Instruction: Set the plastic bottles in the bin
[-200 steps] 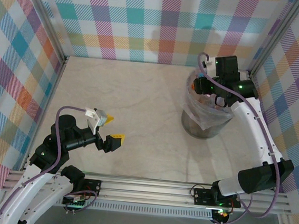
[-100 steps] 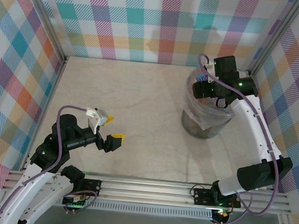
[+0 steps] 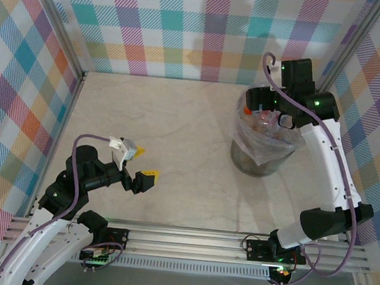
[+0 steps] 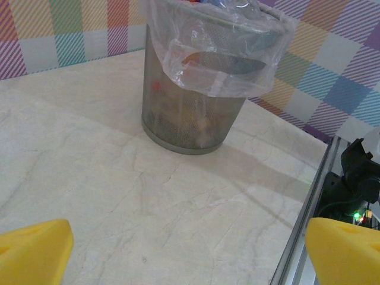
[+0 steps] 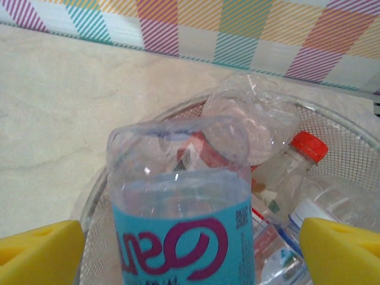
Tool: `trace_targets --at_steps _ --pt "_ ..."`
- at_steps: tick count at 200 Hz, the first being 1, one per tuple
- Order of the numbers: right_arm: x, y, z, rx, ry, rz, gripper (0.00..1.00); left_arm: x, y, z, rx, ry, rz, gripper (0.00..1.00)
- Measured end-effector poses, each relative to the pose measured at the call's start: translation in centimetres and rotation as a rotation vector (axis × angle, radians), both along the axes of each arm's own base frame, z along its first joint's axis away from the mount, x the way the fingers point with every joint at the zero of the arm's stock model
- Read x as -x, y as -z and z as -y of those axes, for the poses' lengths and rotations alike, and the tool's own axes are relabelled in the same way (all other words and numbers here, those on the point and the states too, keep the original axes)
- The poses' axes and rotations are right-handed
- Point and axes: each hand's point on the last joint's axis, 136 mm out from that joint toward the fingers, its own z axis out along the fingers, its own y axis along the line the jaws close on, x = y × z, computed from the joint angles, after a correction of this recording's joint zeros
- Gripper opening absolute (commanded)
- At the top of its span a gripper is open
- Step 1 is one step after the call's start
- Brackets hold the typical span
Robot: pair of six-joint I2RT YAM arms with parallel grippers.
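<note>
**Right gripper** (image 5: pixel 191 252) over the bin (image 3: pixel 246 158). I see its jaws wide apart, the pads clear of the blue-labelled bottle (image 5: pixel 181 219) between them, whose base points away from the wrist camera. Beyond it in the bin lie a crushed clear bottle (image 5: pixel 261 116) and a red-capped bottle (image 5: pixel 306 148). The liner (image 4: pixel 225 77) folds over the rim. The bin stands at the table's (image 3: pixel 178 128) far right, near the plaid wall (image 3: pixel 187 28). **Left gripper** (image 3: pixel 144 164) hangs open and empty, well apart from the bin.

Your bin (image 3: pixel 261 157) on the table (image 3: pixel 165 123), far right side, near the back wall (image 3: pixel 187 28), bottles (image 5: pixel 258 119) piled inside it, one bottle (image 5: pixel 178 196) on top, in the gap of your right gripper (image 5: pixel 191 250), your left gripper (image 3: pixel 144 165) at the near left, well apart.
</note>
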Motion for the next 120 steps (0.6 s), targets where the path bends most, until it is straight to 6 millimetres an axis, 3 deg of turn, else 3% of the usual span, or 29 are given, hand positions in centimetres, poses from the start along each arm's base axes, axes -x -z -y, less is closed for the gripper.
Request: trace_targets --at_steps 67,120 --pt "-2.8 2.9 -1.0 -0.041 0.027 -0.010 0.65 0.0 0.0 0.0 -0.001 -0.002 0.001 1.00" --pt "-1.8 3.5 -0.6 -0.036 0.004 0.074 0.55 0.0 0.0 0.0 -0.001 -0.003 0.000 1.00"
